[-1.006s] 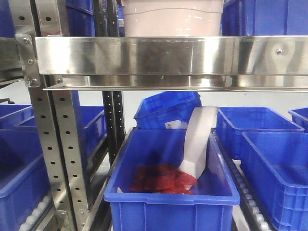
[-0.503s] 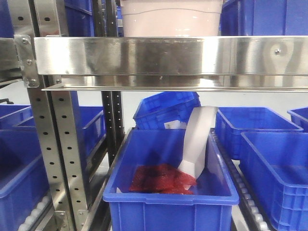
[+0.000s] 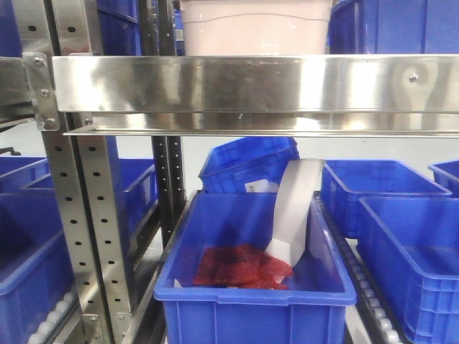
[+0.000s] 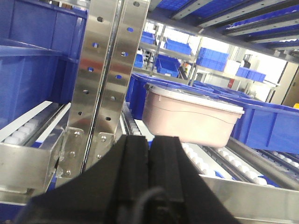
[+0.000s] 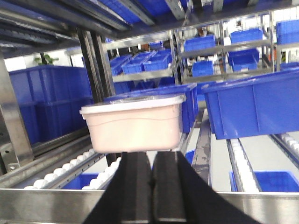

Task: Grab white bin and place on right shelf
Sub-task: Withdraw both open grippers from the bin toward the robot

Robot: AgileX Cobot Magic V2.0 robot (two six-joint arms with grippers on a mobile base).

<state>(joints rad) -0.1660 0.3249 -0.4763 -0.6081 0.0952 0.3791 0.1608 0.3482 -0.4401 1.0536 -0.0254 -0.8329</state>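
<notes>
Both pincers, left gripper [image 4: 149, 154] and right gripper [image 5: 152, 179], sit pressed closed on nothing, and the white bin [image 5: 133, 122] rests dead ahead on the rollers behind the steel rail [image 3: 251, 82], long side facing them, neither arm obviously nearer.

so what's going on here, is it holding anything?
No. Both claws are shut and empty, hanging in front of the rack: left claw, right claw. The white bin sits on the roller tracks behind the steel front rail, touched by neither claw. Below, a blue crate holds red packets and a white strip.
</notes>
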